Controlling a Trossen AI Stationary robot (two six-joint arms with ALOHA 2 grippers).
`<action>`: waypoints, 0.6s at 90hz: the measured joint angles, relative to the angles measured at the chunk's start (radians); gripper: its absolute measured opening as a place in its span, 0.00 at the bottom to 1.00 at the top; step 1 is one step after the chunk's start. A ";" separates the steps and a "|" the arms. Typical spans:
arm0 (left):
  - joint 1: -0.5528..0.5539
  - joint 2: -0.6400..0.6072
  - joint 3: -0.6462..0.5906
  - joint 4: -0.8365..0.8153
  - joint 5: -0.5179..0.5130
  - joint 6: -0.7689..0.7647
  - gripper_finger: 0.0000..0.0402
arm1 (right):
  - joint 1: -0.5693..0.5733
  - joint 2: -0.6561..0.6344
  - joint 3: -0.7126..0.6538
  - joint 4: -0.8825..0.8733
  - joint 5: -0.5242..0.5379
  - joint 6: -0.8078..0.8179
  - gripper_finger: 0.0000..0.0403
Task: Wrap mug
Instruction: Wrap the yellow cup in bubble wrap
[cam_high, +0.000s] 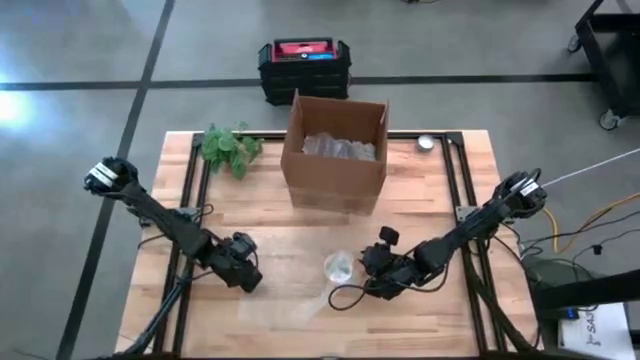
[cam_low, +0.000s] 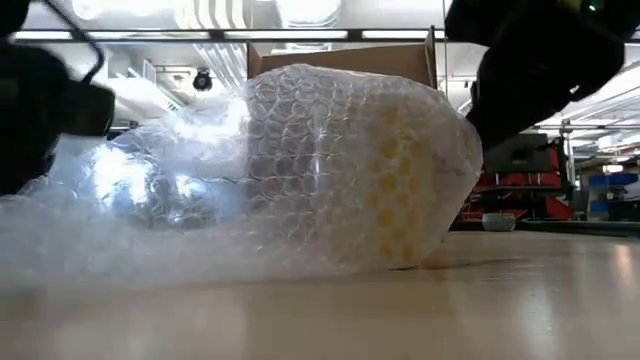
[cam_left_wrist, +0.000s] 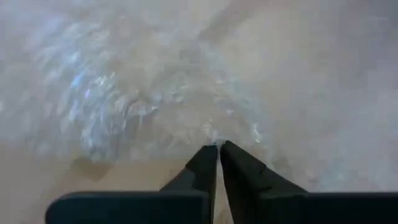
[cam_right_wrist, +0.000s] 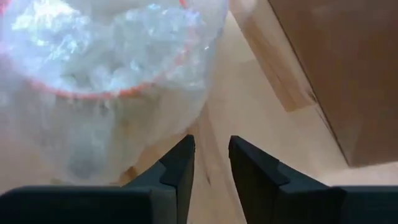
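Note:
The mug (cam_high: 338, 265) stands upright in the middle of the table, covered in clear bubble wrap (cam_low: 330, 170); a yellow pattern shows through the wrap in the low view, and a reddish rim (cam_right_wrist: 118, 90) in the right wrist view. The rest of the sheet (cam_high: 285, 300) lies spread on the table toward the near left. My left gripper (cam_high: 247, 277) sits at the sheet's left end, shut on the wrap (cam_left_wrist: 219, 148). Just right of the mug, my right gripper (cam_right_wrist: 211, 152) is open, with only bare table between its fingers. My left gripper pinches the bubble wrap at its left edge (cam_left_wrist: 214, 134) between its two fingertips, low over the table, coming from the table's left. One layer or several, I cannot tell. The sheet runs from the fingers toward the mug and lies slack on the table.
An open cardboard box (cam_high: 335, 150) holding more clear wrap stands behind the mug. A green plant (cam_high: 230, 148) lies at the far left, and a small round metal object (cam_high: 427, 142) at the far right. A black crate (cam_high: 305, 68) stands on the floor beyond the table.

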 joint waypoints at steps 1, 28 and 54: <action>0.000 -0.001 0.007 0.003 -0.007 0.012 0.01 | 0.000 0.001 0.000 0.005 -0.001 -0.004 0.20; 0.034 -0.002 0.196 0.137 -0.207 0.423 0.00 | 0.000 0.005 0.000 0.095 -0.003 -0.086 0.14; 0.224 0.135 0.237 0.591 -0.041 0.773 0.00 | 0.000 0.005 0.000 0.146 -0.003 -0.121 0.09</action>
